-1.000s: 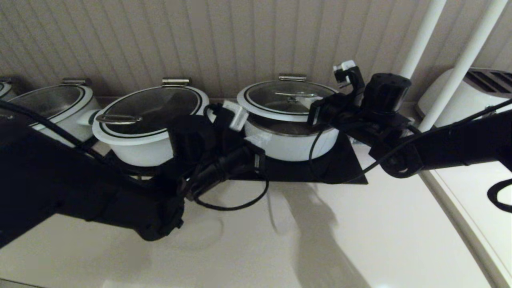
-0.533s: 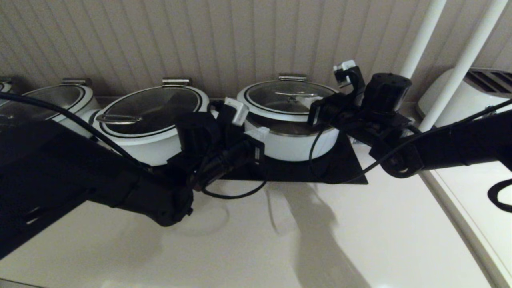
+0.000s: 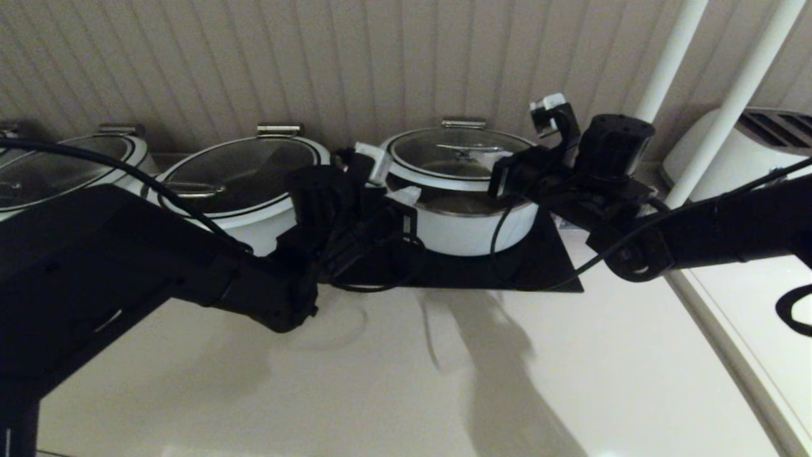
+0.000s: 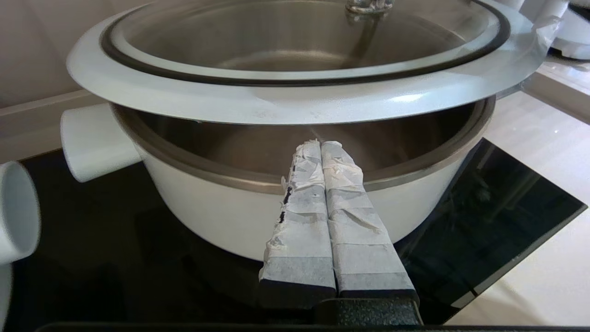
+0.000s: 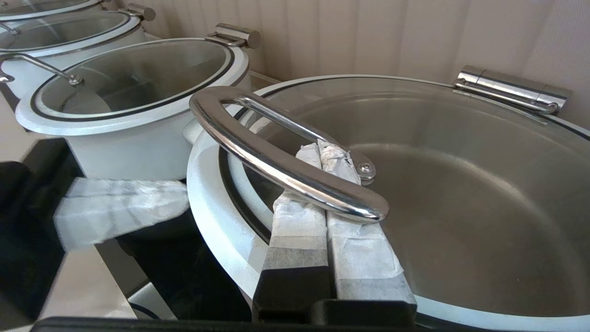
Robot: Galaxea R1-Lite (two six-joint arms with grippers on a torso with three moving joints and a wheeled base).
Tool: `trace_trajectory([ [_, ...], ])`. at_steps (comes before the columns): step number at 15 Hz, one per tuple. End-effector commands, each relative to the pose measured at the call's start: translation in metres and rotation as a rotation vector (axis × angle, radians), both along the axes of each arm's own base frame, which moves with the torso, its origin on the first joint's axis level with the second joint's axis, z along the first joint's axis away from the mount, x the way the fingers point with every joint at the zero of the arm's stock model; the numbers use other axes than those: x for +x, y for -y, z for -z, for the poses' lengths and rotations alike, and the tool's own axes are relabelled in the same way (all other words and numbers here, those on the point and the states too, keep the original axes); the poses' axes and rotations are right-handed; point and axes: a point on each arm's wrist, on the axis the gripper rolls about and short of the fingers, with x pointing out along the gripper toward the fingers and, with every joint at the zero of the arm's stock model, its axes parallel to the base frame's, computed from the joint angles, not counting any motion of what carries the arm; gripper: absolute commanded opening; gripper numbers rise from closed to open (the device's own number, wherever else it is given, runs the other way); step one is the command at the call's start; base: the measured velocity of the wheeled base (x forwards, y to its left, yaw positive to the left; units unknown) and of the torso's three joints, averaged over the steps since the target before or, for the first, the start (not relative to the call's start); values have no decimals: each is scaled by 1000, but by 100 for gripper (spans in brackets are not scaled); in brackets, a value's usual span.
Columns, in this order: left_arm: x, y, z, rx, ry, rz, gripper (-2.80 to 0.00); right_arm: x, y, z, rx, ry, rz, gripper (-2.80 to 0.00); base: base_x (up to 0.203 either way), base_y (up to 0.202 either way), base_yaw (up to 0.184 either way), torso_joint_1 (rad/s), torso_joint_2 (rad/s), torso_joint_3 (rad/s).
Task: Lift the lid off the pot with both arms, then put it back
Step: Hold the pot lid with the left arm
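The lid [image 3: 462,155] is sitting raised above the pot [image 3: 466,225], with both arms at it.

In the head view the lid is hovering at about 12 o'clock on the black mat [image 3: 507,266] on the tabletop [image 3: 507,381], a gap showing between its white rim and the pot's steel bowl. The left end effector [image 4: 318,147], fingers pressed together and clasping nothing, is pushing its taped tips up under the rim at 9 o'clock. The right end effector [image 5: 322,152], at 3 o'clock, is also closed with nothing pinched, its fingers tucked beneath the handle [image 5: 281,161]. Another pot [image 3: 235,190] is standing at 9 o'clock.
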Motion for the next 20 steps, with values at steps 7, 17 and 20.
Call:
trace_trajectory([
  [7,16,4,-8,-18,31,-12,-280,-2,1,-3,4,10,-3,-280,0,0,0,0,0,0],
  [17,35,0,-18,-30,56,-40,-280,-13,5,-7,0,1,-3,-280,0,0,0,0,0,0],
  [20,36,1,-17,-29,54,-40,-280,-20,9,-8,-4,-6,-3,-280,0,0,0,0,0,0],
])
